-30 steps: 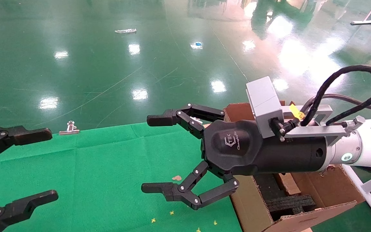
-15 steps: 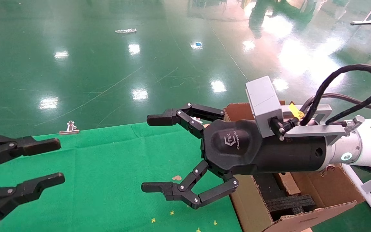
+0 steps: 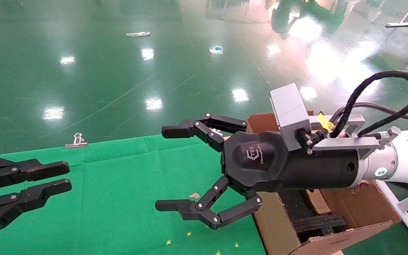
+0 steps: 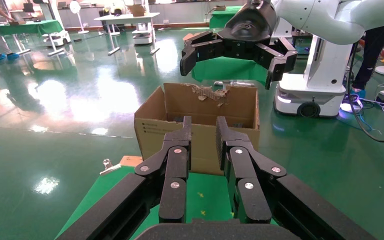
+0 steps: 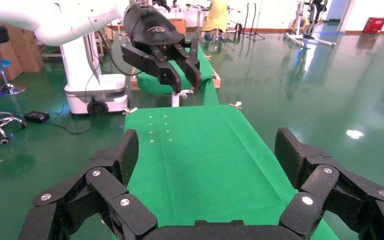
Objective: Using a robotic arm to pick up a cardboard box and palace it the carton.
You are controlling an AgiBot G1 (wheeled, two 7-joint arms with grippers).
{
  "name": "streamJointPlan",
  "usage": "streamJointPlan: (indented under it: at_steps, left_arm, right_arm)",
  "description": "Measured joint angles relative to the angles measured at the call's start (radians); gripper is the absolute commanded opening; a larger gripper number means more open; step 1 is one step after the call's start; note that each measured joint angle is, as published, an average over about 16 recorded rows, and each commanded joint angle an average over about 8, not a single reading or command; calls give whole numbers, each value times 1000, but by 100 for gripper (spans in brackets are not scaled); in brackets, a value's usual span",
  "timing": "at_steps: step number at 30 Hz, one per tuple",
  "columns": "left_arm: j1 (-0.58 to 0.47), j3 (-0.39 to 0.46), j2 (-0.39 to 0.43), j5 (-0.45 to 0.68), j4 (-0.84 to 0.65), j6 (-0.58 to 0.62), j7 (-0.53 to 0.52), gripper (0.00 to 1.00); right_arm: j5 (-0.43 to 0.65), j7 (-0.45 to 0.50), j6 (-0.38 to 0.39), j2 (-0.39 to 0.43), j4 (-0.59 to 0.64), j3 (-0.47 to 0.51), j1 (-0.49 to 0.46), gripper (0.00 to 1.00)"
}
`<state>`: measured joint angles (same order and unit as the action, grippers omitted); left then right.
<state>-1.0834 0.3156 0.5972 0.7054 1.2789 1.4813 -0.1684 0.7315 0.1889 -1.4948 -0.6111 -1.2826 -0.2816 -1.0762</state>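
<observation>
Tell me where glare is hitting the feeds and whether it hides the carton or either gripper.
Head view: bright light patches glare off the glossy floor beyond the green cloth; the carton, right gripper and left gripper stay readable. Left wrist view: floor reflections beside the carton, print side visible. Right wrist view: only mild floor sheen, cloth evenly lit.

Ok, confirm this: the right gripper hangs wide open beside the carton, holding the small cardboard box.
Wrong on one point: the right gripper hangs wide open beside the carton, but holds nothing. The head view shows only green cloth between its fingers.
</observation>
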Motion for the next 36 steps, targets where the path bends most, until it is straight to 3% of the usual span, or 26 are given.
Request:
streamJointPlan:
  at_steps: [36]
  left_arm:
    - [0,0,0,0,0,0,0,100]
  right_arm:
    - [0,0,0,0,0,-1,-1,100]
